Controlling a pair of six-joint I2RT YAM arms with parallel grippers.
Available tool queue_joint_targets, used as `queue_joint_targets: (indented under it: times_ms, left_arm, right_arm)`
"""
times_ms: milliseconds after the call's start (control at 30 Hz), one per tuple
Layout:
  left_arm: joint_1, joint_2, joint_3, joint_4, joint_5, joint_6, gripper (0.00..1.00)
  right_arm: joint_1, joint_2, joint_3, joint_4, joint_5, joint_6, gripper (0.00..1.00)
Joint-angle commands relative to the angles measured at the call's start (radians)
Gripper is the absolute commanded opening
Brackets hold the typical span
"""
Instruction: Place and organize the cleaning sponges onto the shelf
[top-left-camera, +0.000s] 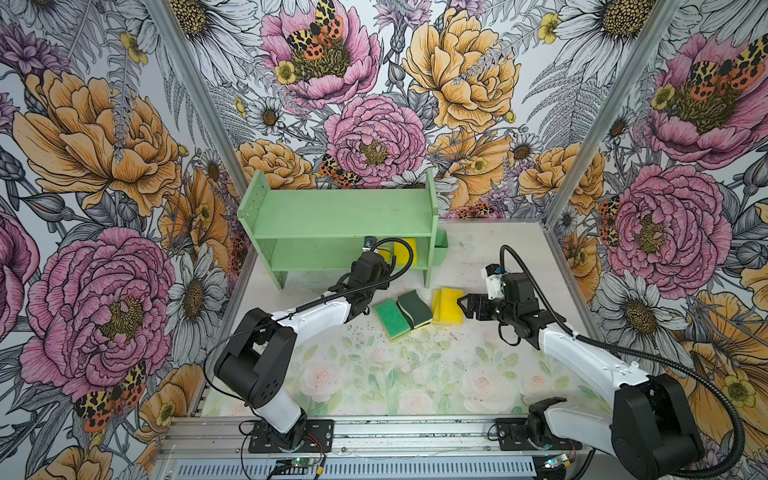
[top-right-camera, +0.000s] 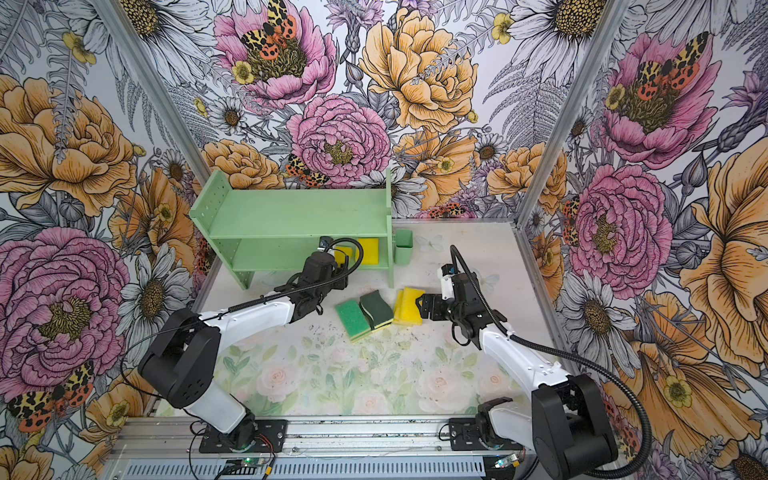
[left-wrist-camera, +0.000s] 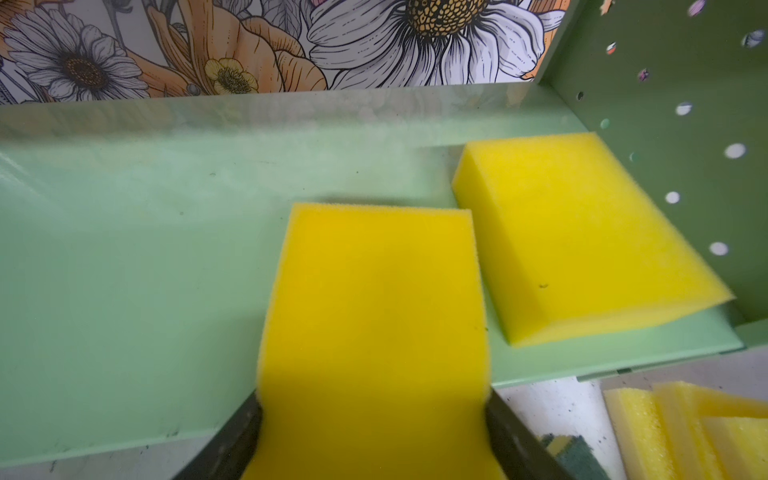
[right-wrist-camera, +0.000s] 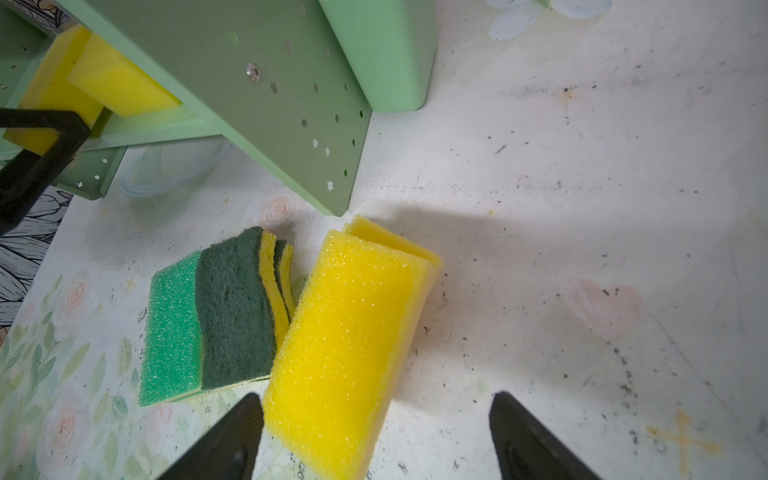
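Shelf (top-left-camera: 340, 212) (top-right-camera: 299, 212), pale mint green with two tiers, stood at twelve o'clock on the pale floral table (top-left-camera: 490, 253), a shade toward eleven, in both top views. From seven o'clock the left arm (top-left-camera: 316, 311) stretched up to the lower tier. From five o'clock the right arm (top-left-camera: 582, 349) stretched toward the table's middle. A small green cup (top-left-camera: 439, 249) (right-wrist-camera: 386, 54) sat against the outside of the shelf's three-o'clock side panel.

The left gripper (left-wrist-camera: 374, 403) was clenched on a plain yellow sponge (left-wrist-camera: 374, 311) (top-right-camera: 343, 254), whose foam was pinched in at the fingers (left-wrist-camera: 224, 449). It held that sponge over the lower tier, toward the three-o'clock end. Whether the sponge rested on the board could not be told. Just beside it, at its three o'clock, a second yellow sponge (left-wrist-camera: 582, 232) (top-left-camera: 405, 249) lay flat on the same tier, close against the hole-dotted side panel.

The right gripper (top-left-camera: 462, 306) (right-wrist-camera: 376, 401) had its jaws spread wide and gripped nothing. In the right wrist view the near end of a yellow stack (right-wrist-camera: 345, 332) (top-left-camera: 449, 305) lay between them, just beside one finger and well apart from the other. That stack lay on the table at about five o'clock from the shelf, near its front leg. At the stack's nine o'clock and touching it, two dark-green wavy sponges (right-wrist-camera: 232, 307) (top-left-camera: 413, 307), one on the other, overlapped a bright-green sponge (right-wrist-camera: 172, 328) (top-left-camera: 390, 313).
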Motion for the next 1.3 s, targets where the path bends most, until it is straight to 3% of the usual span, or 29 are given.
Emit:
queue_joint_targets:
  times_ms: [0,1267]
  left_arm:
    - [-0.009,0.001,0.004,0.090,-0.011,0.028,0.67]
    - [-0.016,0.029,0.019,0.162,-0.129,0.104,0.68]
  right_arm:
    - [0.008,0.011,0.029,0.005,0.012,0.003,0.88]
    - [0.010,0.056,0.055,0.004,0.010,0.007,0.87]
